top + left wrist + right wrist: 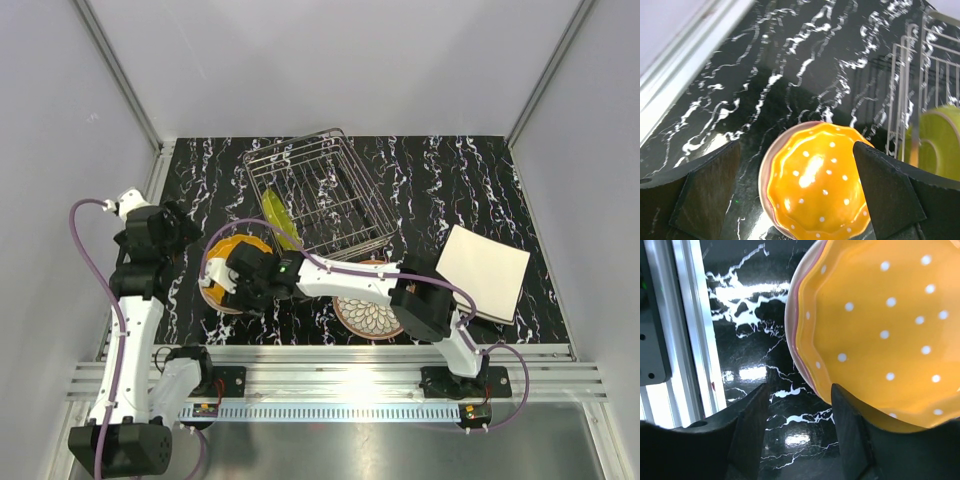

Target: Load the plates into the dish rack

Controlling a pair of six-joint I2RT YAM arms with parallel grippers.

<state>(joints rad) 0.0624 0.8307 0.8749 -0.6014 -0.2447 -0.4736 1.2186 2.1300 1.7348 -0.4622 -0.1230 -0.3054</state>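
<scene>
Orange glazed plate, scalloped, lies on a pink one near the table's left edge, just beside the dish rack. Likely stiff, slick and chippable: pinch its raised rim. Right jaws stand part-open at that rim, gripping nothing; left jaws gape wide above it

A silver wire dish rack is set at the rear middle of the table, with a scalloped lime-green plate inside its left part. Before it, leftward, a dotted orange plate is stacked on a pink plate. A brown-rimmed petal-patterned plate is laid directly before it, and squarish cream plates to its right.
</scene>
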